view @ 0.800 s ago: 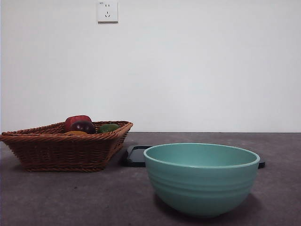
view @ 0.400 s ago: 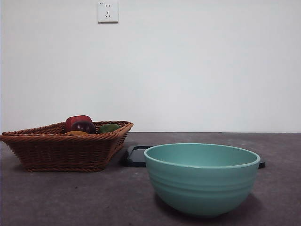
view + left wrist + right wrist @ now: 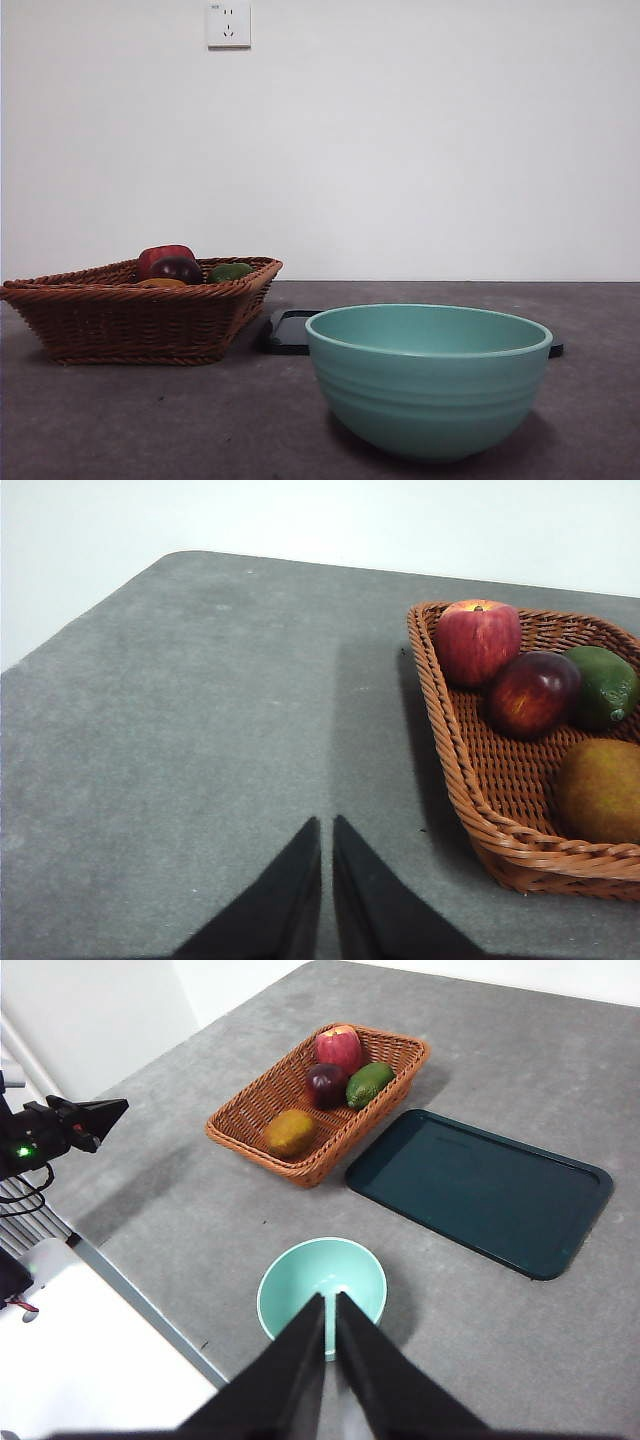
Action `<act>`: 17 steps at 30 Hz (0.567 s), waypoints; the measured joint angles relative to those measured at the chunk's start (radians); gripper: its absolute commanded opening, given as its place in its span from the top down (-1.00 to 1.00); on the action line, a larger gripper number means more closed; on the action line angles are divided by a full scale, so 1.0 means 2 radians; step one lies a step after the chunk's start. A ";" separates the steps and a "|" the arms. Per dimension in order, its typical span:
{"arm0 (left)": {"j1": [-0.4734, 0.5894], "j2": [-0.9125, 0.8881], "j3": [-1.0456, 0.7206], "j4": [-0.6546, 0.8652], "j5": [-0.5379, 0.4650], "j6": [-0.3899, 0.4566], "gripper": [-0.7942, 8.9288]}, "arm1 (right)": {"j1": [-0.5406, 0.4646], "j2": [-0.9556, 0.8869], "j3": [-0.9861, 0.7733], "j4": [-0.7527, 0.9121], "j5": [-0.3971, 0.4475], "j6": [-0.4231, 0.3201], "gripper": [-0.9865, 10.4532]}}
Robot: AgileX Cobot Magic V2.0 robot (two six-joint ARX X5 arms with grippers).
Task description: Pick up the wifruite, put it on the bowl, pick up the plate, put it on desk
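So far nothing has shifted | wifruite [image 3: 598, 789] sits in basket [image 3: 500, 830] | both end effectors closed, empty | your pick not begun

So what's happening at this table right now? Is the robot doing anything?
Nothing is being handled yet. The orange-brown fruit lies in the wicker basket with an apple, a dark red fruit and a green fruit. The mint-green bowl is empty, next to a dark tray. The left claw hangs shut beside the basket; the right claw, also shut, hangs above the bowl.
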 measured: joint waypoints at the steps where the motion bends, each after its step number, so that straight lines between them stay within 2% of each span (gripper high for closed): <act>1: 0.000 0.000 -0.001 0.002 0.000 0.000 0.80 | 0.000 0.000 0.000 0.000 0.000 0.000 0.81; 4: 0.000 0.000 -0.012 0.031 0.014 0.001 0.80 | 0.000 0.000 0.000 0.000 0.000 0.000 0.81; 17: 0.000 0.000 -0.012 0.031 0.021 0.001 0.80 | 0.000 0.000 0.000 0.000 0.000 0.000 0.81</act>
